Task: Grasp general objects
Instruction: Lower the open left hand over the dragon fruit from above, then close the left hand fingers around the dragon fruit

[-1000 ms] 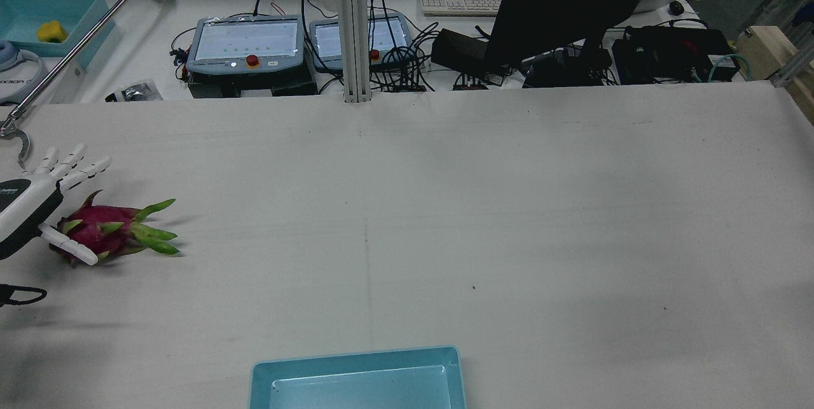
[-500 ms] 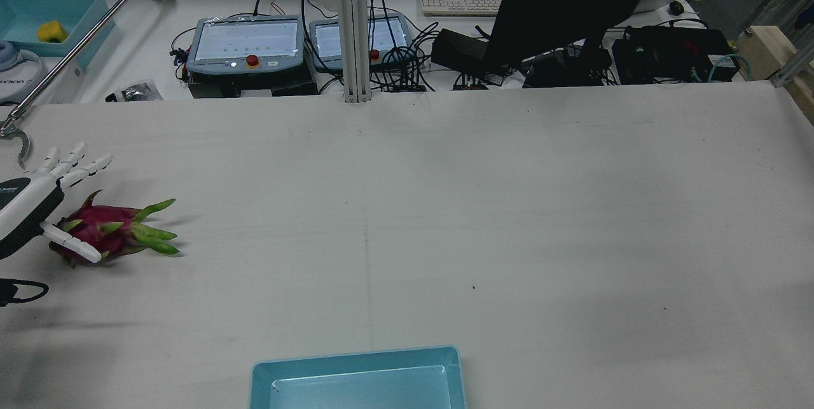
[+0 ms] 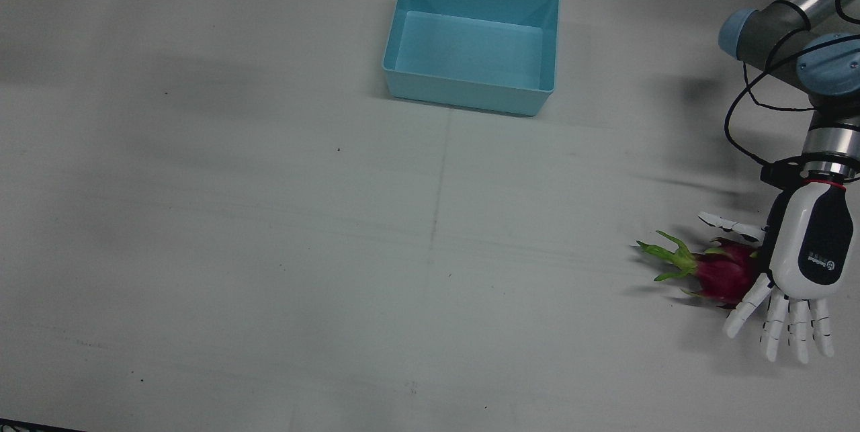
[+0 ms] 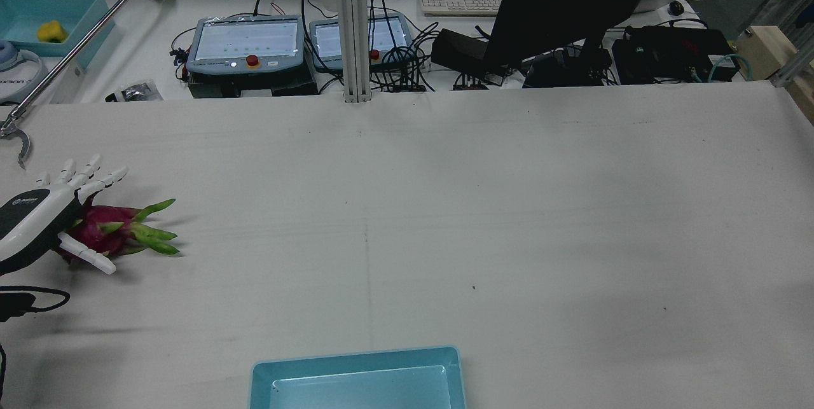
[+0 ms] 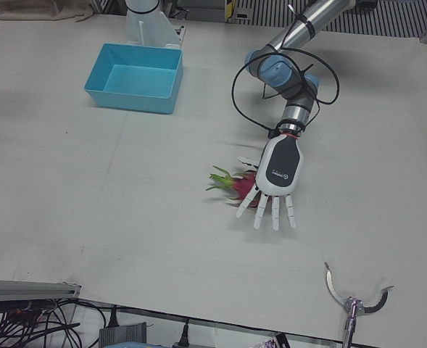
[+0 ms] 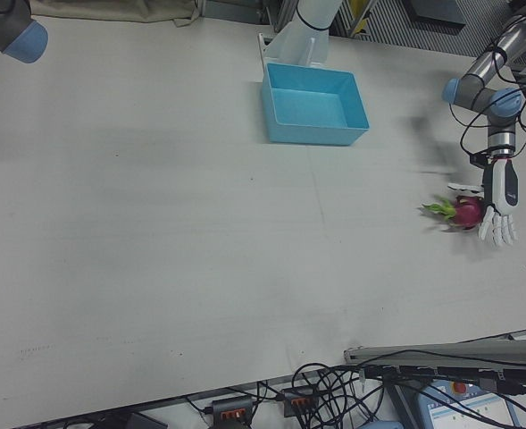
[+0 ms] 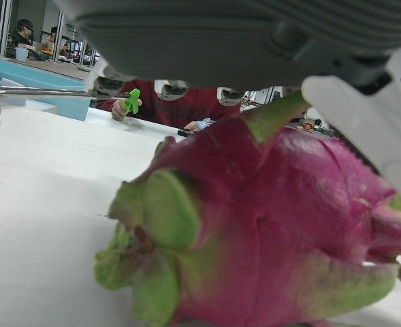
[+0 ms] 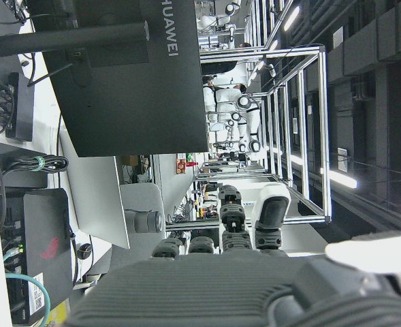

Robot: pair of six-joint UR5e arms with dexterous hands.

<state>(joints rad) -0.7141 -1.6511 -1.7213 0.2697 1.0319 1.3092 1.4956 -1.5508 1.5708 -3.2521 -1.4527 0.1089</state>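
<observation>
A magenta dragon fruit (image 3: 719, 272) with green scales lies on the white table to my left. It also shows in the rear view (image 4: 117, 231), the left-front view (image 5: 241, 185) and the right-front view (image 6: 466, 213), and it fills the left hand view (image 7: 268, 225). My left hand (image 3: 805, 264) is open and hovers palm-down over the fruit's blunt end, fingers (image 4: 89, 173) spread past it and thumb (image 4: 89, 255) on its near side. I cannot tell whether it touches. My right hand (image 8: 254, 293) is raised off the table, fingers apart, holding nothing.
An empty blue bin (image 3: 470, 91) stands at the table's robot-side edge, in the middle (image 4: 356, 358). A person's metal grabber stick (image 4: 70, 46) ends in a claw (image 5: 354, 301) just beyond the left hand. Monitors, tablets and cables line the far bench.
My left hand has moved right and down over the dragon fruit, so the palm now covers its blunt end. The fruit has not moved.
</observation>
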